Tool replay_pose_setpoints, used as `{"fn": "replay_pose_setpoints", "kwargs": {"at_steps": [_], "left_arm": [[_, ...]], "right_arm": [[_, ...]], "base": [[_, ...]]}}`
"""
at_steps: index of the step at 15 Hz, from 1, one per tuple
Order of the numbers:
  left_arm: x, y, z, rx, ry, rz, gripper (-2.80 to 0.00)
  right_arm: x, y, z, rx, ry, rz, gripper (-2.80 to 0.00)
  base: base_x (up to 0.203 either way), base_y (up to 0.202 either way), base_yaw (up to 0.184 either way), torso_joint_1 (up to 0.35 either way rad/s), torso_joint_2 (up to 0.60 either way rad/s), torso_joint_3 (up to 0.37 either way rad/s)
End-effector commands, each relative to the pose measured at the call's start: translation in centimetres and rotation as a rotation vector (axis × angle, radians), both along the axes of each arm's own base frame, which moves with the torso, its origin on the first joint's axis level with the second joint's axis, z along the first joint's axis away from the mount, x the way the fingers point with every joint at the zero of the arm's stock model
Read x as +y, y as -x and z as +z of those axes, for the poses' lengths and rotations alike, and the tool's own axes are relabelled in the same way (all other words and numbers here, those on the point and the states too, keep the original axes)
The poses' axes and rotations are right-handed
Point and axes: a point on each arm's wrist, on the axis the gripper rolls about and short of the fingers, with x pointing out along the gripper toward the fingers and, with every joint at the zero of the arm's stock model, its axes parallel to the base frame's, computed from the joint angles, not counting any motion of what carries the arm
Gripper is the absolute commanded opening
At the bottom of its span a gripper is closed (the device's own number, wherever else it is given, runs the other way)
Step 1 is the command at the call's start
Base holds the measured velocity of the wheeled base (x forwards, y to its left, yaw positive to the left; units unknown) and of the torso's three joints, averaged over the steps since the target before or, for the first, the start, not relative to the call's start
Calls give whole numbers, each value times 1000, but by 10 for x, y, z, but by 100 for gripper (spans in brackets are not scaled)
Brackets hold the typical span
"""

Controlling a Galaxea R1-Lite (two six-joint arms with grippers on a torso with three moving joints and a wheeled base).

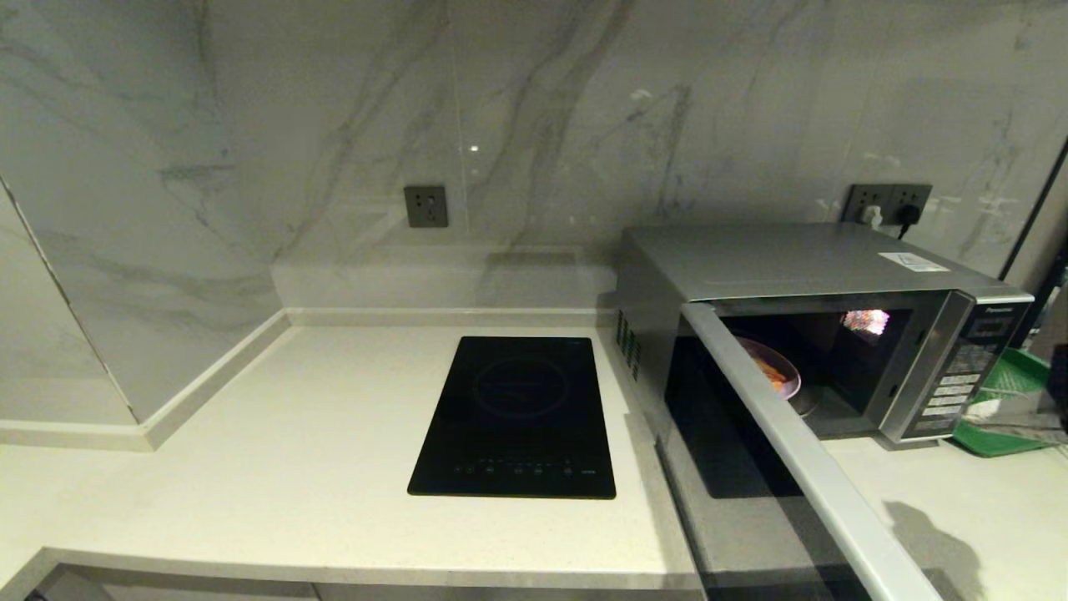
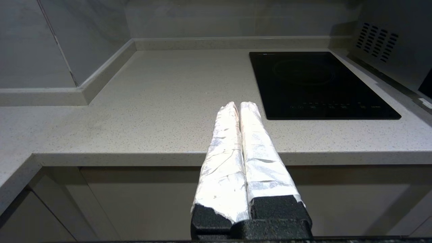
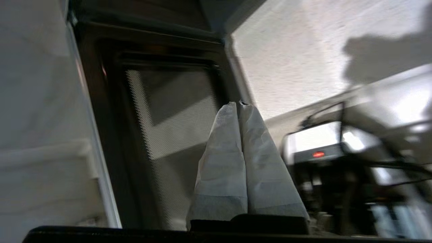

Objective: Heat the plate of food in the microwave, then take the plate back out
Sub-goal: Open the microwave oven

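Note:
The silver microwave (image 1: 801, 260) stands at the right of the counter with its door (image 1: 801, 467) swung wide open toward me. Inside, the pale lavender plate of food (image 1: 778, 373) shows partly behind the door's top edge, with orange sticks on it. My right gripper (image 3: 239, 103) is shut and empty, beside the inner mesh face of the open door (image 3: 168, 111); it does not show in the head view. My left gripper (image 2: 239, 104) is shut and empty, held low before the counter's front edge, left of the hob.
A flat black induction hob (image 1: 517, 416) is set in the counter (image 1: 250, 467) left of the microwave. A green tray (image 1: 1014, 401) lies right of the microwave. Marble walls close the back and left. A shadow (image 1: 934, 542) falls on the counter right of the door.

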Motion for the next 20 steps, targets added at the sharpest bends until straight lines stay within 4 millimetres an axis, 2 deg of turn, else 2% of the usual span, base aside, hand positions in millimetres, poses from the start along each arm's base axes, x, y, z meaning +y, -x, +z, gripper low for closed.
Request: {"fn": "replay_pose_setpoints", "kwargs": {"at_steps": [1,5,8,11,13,16,18,20], "left_arm": [[0,0,0,0,0,0,-280],[0,0,0,0,0,1,-280],[0,0,0,0,0,0,-280],[0,0,0,0,0,0,-280],[0,0,0,0,0,0,-280],[0,0,0,0,0,0,-280],[0,0,0,0,0,0,-280],[0,0,0,0,0,0,-280]], "right_arm": [[-7,-18,-28,67,-85,-21,-280],[-10,-26,-41,57,-112,-56,-280],[4,-16,-36,35,-87,-7,-280],[5,-15,-34,26,-81,-4,-280],[18,-3,-22,-23,-63,36,-280],[48,27,-1,-45,-51,135,-280],[67,40,7,-30,16,175,-280],[77,52,12,-15,94,170,-280]], "base": [[0,0,0,0,0,0],[0,0,0,0,0,0],[0,0,0,0,0,0],[0,0,0,0,0,0],[0,0,0,0,0,0],[0,0,0,0,0,0],[0,0,0,0,0,0],[0,0,0,0,0,0]]}}
